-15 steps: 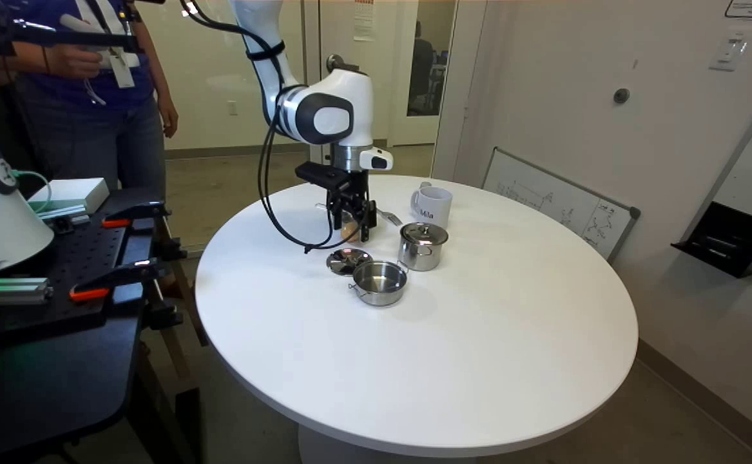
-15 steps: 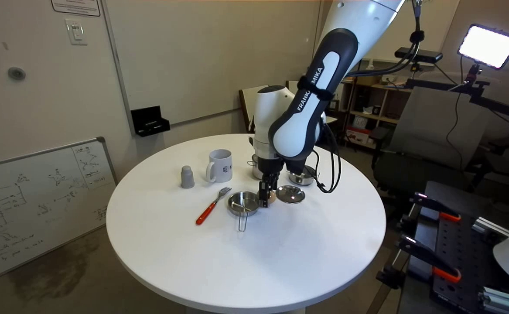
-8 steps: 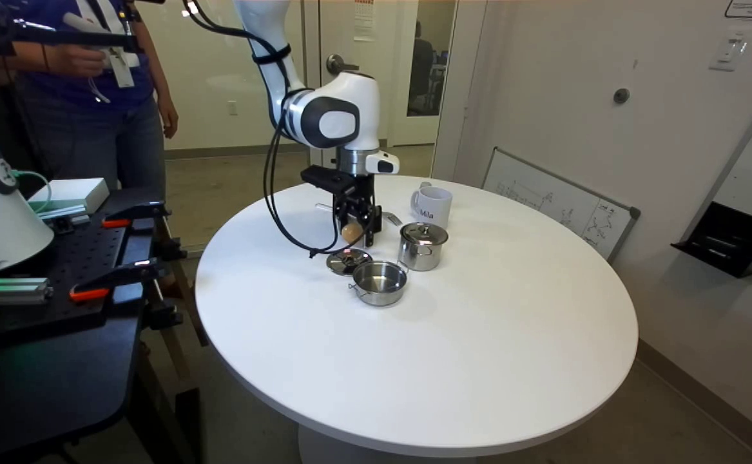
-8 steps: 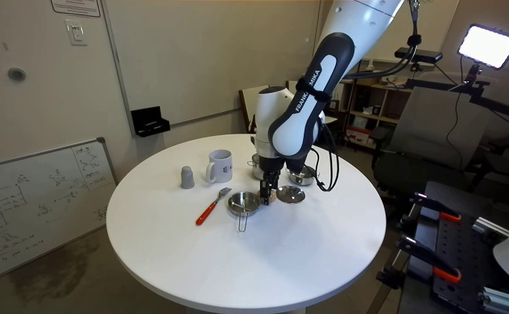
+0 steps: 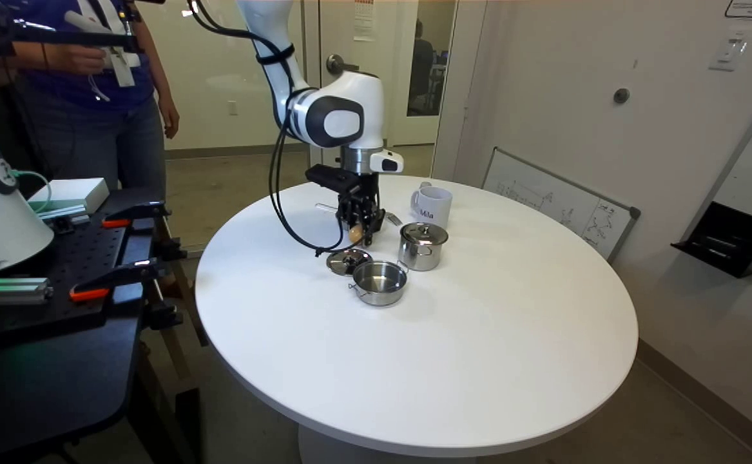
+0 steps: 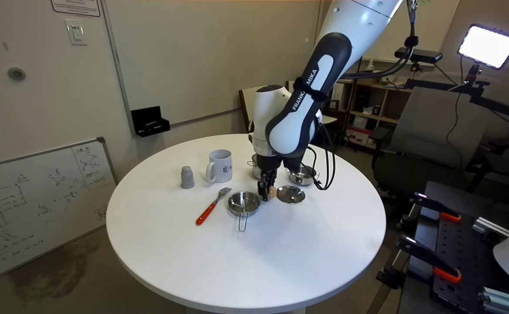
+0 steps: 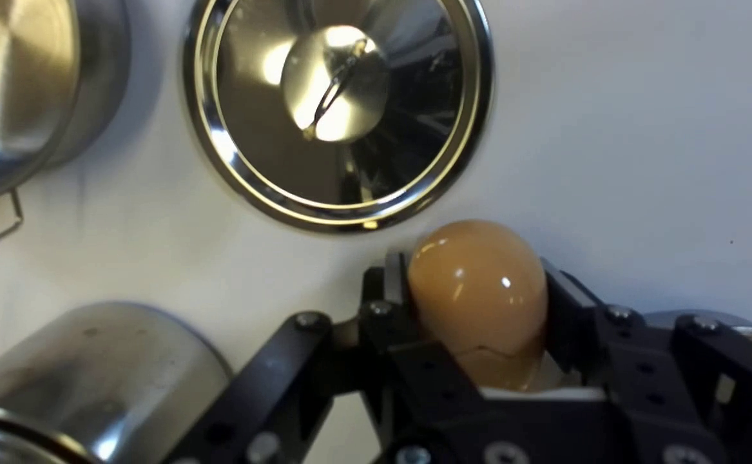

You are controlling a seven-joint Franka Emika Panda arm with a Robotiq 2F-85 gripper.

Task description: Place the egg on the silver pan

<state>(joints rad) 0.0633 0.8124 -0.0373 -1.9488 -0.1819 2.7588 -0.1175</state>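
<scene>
Wrist view: hand gripping the egg from both sides. Cannot tell whether the egg is clear of the table. Egg outside the silver pan, which sits just beside the hand in an exterior view, wire handle pointing toward the near edge. Crowded spot. Loose steel lid lies flat just beside the egg, on the side away from the pan. Near the lid, an open-topped steel pot with wire loop handles; a lidded pot stands upright near it. Red-handled fork lies near the pan, on the side away from the hand. White mug and a grey shaker-shaped piece stand farther back. Black cables loop down past the hand, low, seen close by the egg. Person in blue stands well apart from the table, beside a black bench.
</scene>
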